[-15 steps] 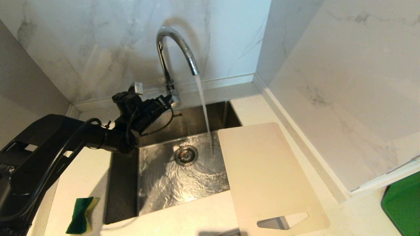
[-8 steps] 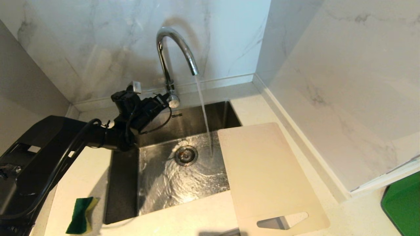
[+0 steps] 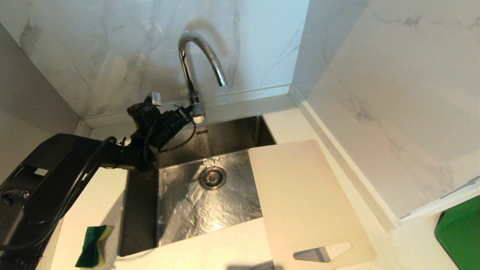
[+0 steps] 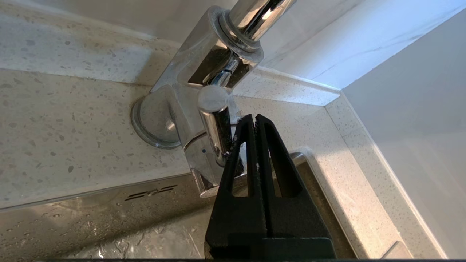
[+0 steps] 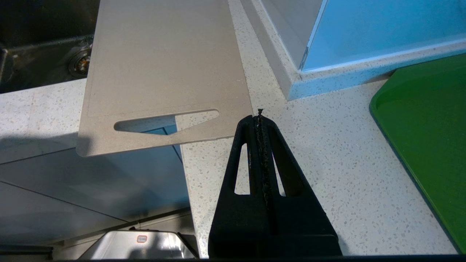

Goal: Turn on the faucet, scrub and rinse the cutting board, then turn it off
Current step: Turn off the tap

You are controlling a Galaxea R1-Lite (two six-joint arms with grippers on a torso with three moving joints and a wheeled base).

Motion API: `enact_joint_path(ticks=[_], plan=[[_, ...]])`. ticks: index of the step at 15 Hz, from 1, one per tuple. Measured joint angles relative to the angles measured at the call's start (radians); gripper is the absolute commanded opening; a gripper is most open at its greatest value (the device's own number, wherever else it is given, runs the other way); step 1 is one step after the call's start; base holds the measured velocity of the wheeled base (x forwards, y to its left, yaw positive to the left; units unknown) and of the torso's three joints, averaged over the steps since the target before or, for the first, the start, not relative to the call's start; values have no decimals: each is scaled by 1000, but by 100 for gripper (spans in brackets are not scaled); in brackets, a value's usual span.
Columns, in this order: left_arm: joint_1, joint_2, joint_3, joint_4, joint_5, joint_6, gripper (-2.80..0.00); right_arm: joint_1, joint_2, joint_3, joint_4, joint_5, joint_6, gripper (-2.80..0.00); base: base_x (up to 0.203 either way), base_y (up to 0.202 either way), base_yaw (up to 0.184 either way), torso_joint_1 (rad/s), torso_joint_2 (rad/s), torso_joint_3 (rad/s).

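Note:
The chrome gooseneck faucet [image 3: 195, 48] stands behind the sink, and no water leaves its spout. My left gripper [image 3: 188, 113] is shut with nothing in it. In the left wrist view the left gripper [image 4: 253, 118] has the outer side of one finger against the faucet's small side lever [image 4: 215, 125]. The cream-white cutting board [image 3: 303, 202] lies flat over the sink's right edge and the counter, its handle slot at the near end. My right gripper [image 5: 259, 117] is shut and empty above the counter, just beside the near corner of the cutting board [image 5: 164, 62]. It is outside the head view.
The steel sink [image 3: 180, 210] is wet, with its drain [image 3: 212, 177] in the middle. A green and yellow sponge [image 3: 92, 245] lies on the counter left of the sink. A bright green flat tray [image 3: 459, 232] sits at the far right. Marble walls close in behind and to the right.
The stream from the spout thinned, then stopped. My left gripper and the lever shifted slightly to the left. The cutting board and sponge stayed put.

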Motion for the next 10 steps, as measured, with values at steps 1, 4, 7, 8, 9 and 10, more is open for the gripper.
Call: enact_joint_path(ticks=[1,4,7,8,9,10], plan=[[1,3,-3,0,0,0,-280,0,0,0,0,0,0,-280,0,0,0,0,0,0],[3,6,-6,3,1,0,-280,0,0,0,0,0,0,-280,0,0,0,0,0,0],[4,3,-7,9,1,-1,-280,0,0,0,0,0,0,-280,0,0,0,0,0,0],[4,0,-6,10,2,-1,-280,0,0,0,0,0,0,-280,0,0,0,0,0,0],[4,-5,-3,13,2,-1,-280,0,0,0,0,0,0,-280,0,0,0,0,0,0],[2,-13,1,13,7,-1,-280,0,0,0,0,0,0,-280,0,0,0,0,0,0]])
